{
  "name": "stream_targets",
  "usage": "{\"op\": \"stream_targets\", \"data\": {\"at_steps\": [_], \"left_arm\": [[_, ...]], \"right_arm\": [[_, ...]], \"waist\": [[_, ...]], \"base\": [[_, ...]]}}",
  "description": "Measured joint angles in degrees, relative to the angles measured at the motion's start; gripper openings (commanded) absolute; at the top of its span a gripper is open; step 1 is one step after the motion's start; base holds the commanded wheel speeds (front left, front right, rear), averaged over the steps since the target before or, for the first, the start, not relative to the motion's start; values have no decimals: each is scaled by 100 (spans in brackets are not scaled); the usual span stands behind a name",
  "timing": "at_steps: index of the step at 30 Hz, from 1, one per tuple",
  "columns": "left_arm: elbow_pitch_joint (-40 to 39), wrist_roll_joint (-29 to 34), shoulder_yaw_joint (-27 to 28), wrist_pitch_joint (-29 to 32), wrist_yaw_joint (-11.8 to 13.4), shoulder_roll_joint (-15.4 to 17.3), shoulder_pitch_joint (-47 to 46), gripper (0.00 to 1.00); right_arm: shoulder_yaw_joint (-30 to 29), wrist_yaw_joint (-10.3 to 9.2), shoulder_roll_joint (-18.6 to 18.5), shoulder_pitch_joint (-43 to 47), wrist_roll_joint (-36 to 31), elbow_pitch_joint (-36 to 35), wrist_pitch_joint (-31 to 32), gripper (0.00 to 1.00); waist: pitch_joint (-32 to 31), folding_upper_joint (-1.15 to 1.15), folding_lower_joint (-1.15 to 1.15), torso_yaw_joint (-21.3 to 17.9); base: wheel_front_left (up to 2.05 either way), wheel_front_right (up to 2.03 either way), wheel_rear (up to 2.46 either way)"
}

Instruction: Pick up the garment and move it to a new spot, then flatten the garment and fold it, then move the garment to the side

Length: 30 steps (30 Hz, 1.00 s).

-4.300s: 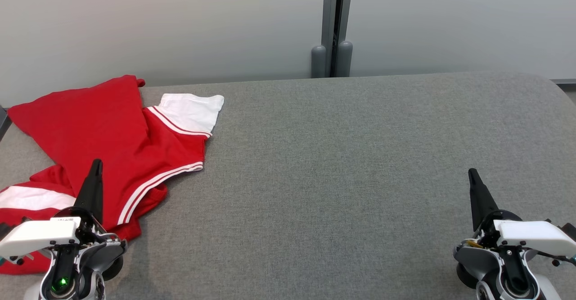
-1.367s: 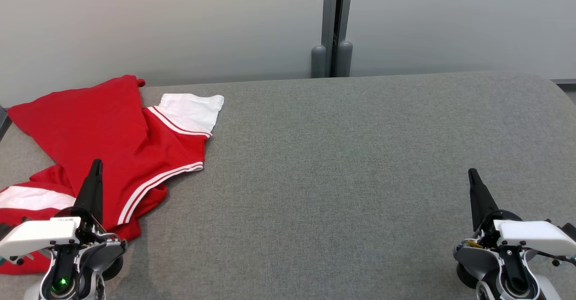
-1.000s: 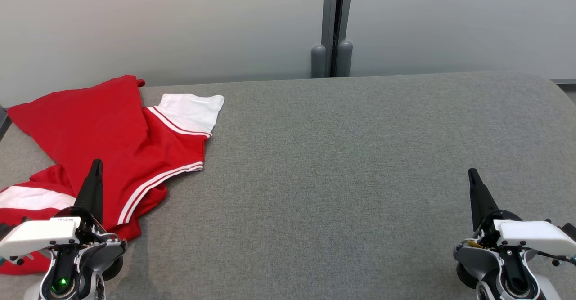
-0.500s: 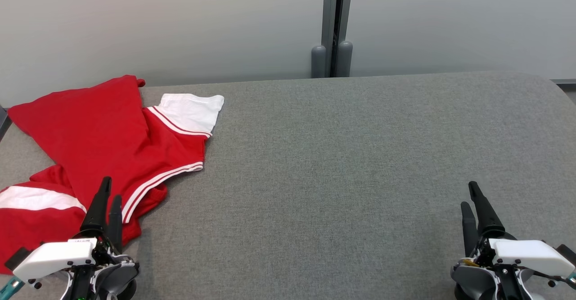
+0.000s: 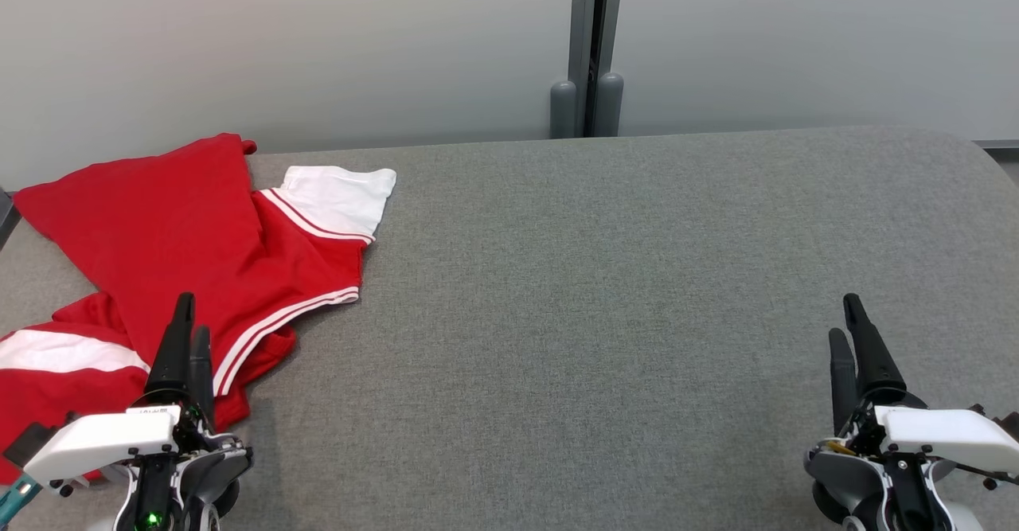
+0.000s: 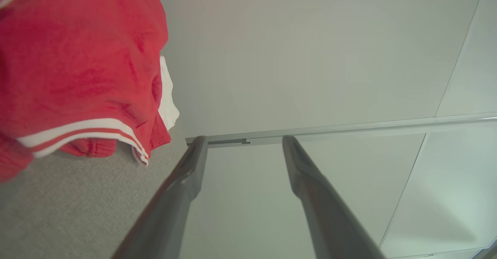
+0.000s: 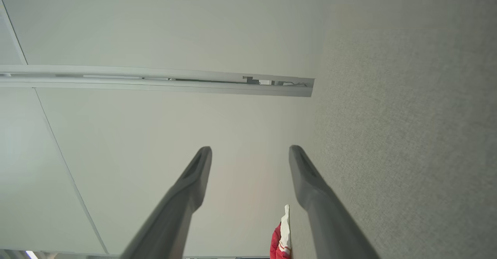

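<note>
Red, white-striped fabric garment (image 5: 199, 228) lies crumpled, unlifted, on the grey upholstered bench (image 5: 597, 276); left gripper (image 5: 193, 314) and right gripper (image 5: 842, 314) hover empty, fingers apart, so every step remains.

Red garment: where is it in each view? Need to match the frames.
Head: garment at far left on the grey surface.
Left wrist: garment at upper left.
Right wrist: garment, a small scrap at the bottom edge, just right of centre.
Shared landmark: the grey wall rail, crossing both wrist views.
</note>
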Motion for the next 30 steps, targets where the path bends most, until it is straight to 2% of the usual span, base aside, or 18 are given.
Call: {"op": "stream_targets", "data": {"at_steps": [7,14,30], "left_arm": [[-135,513,-140,-237,0,10,-4,100],[-287,1386,-207,-465,0,27,-5,100],[-523,3415,-402,-905,57,55,1,100]], "right_arm": [[114,0,-75,-7,-313,-216,-141,100],[170,1,-162,-14,-762,-417,-212,100],[187,1,-229,-29,-2719,-708,-381,100]], "waist": [[2,0,0,1],[8,0,0,22],[34,0,0,40]], "base": [[0,0,0],[0,0,0],[0,0,0]]}}
